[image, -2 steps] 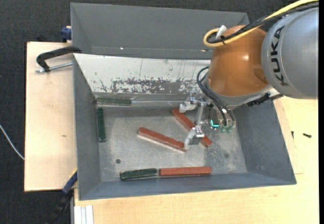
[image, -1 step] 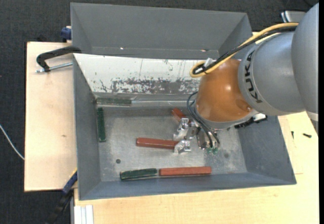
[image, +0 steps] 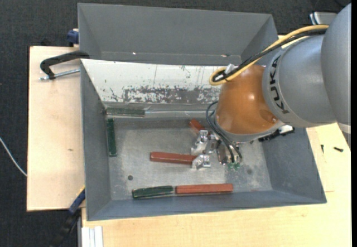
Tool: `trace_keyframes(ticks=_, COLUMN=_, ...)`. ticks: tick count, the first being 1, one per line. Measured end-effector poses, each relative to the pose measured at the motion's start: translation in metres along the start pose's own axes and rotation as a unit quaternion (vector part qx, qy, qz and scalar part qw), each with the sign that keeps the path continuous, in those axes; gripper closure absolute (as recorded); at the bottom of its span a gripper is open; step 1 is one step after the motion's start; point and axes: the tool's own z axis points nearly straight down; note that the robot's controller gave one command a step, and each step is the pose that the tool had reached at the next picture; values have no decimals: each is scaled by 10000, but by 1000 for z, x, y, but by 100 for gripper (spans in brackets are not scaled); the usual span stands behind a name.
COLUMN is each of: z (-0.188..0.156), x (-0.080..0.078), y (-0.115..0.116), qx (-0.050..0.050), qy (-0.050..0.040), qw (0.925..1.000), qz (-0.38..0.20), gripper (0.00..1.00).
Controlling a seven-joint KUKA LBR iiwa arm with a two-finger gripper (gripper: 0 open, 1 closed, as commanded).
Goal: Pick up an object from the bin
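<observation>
The hand [image: 211,154] sits low in the bin [image: 167,31], just right of the frame's centre, under the arm's orange cover [image: 242,101]. It is at the right end of a red-brown bar [image: 170,157] that lies flat across the middle of the floor, and it seems to touch that end. Whether the hand is open or closed I cannot tell.

Along the lower wall 2 more bars lie end to end, a green bar [image: 152,191] and a red bar [image: 204,188]. A dark green stick [image: 112,137] lies by the left wall, well apart.

I judge this to be the grasp step: the hand is down at the bar and nothing is lifted yet. The next move calls for a firm closure on the bar's end, then a straight lift. Gripped so far from its middle, the bar may tip or slip.
</observation>
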Motion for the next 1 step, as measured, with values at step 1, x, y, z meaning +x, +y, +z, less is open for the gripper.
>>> trace_keyframes(ticks=1, z=-128, x=4, y=16, qx=12, qy=-26, qw=8796, qz=-4758, gripper=100)
